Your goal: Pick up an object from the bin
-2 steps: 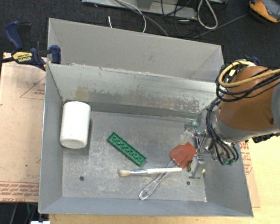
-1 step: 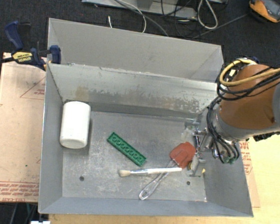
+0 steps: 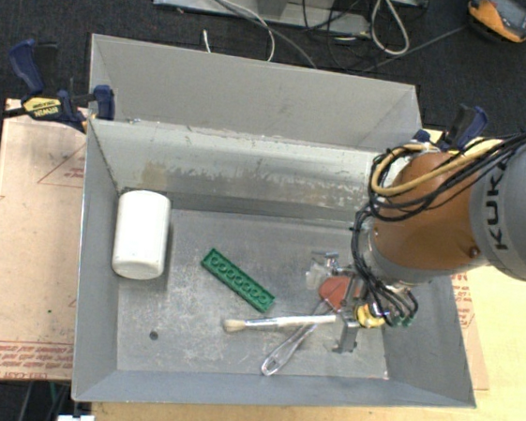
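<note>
Evidently poised low at the right of the bin (image 3: 249, 170), with hand (image 3: 334, 300) spread either side of a small red piece (image 3: 332, 288), presumably to close on it. Sits just far of a pale-handled brush (image 3: 278, 324); green studded strip (image 3: 237, 280) and white cylinder (image 3: 141, 234) well left.

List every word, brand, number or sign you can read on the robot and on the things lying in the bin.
"KUK": black letters set sideways on the grey arm link; the word is cut off at the picture's edge.
White cylinder: no text visible.
Green studded strip: no text visible.
Brush: no text visible.
Small coloured parts under the arm's wrist: too small to read, if they carry any marking.
</note>
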You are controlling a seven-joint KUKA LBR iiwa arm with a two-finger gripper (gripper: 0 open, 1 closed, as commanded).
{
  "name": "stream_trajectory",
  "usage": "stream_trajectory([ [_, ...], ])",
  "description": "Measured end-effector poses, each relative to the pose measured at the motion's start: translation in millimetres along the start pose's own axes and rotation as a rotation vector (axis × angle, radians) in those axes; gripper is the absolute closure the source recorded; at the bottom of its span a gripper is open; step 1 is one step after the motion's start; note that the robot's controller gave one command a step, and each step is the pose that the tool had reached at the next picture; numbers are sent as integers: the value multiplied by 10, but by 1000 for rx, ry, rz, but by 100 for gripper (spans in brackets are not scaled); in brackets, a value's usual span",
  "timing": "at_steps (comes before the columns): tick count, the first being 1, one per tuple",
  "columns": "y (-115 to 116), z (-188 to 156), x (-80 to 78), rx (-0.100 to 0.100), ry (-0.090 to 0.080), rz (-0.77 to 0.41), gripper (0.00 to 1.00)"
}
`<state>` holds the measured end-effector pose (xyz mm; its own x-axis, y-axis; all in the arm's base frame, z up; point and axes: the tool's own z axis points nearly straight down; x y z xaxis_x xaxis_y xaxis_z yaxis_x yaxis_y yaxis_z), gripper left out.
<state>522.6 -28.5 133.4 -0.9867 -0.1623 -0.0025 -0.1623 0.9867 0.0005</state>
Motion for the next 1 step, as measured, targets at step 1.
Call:
stream_trajectory([
  [1, 739, 651, -45, -2, -3, -121, 0],
])
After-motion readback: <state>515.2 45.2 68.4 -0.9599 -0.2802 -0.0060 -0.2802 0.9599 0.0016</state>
